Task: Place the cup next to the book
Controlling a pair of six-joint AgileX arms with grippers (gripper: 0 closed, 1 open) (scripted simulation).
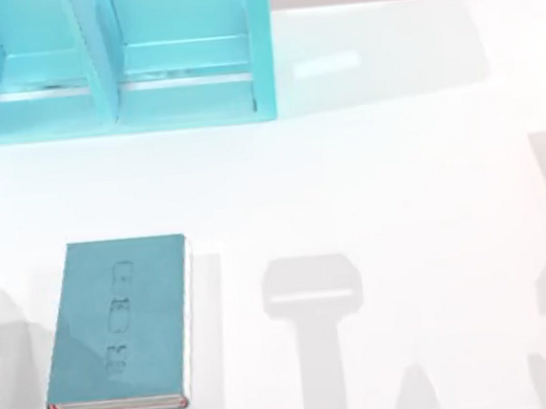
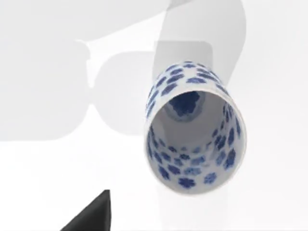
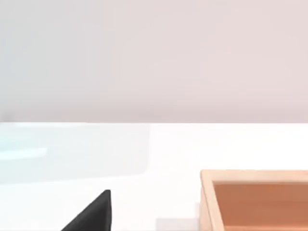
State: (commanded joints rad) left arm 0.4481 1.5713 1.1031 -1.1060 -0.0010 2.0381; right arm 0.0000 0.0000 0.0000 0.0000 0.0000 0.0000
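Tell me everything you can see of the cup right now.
The cup appears in the left wrist view, seen from above into its open mouth. It is a round, handleless tumbler, glossy white like glazed ceramic, with blue flower-like speckles on the outer wall, the inner wall and one larger blue patch on the bottom inside. It looks empty. It appears to stand upright on the white table. Nothing touches it; one dark fingertip sits well apart from it.
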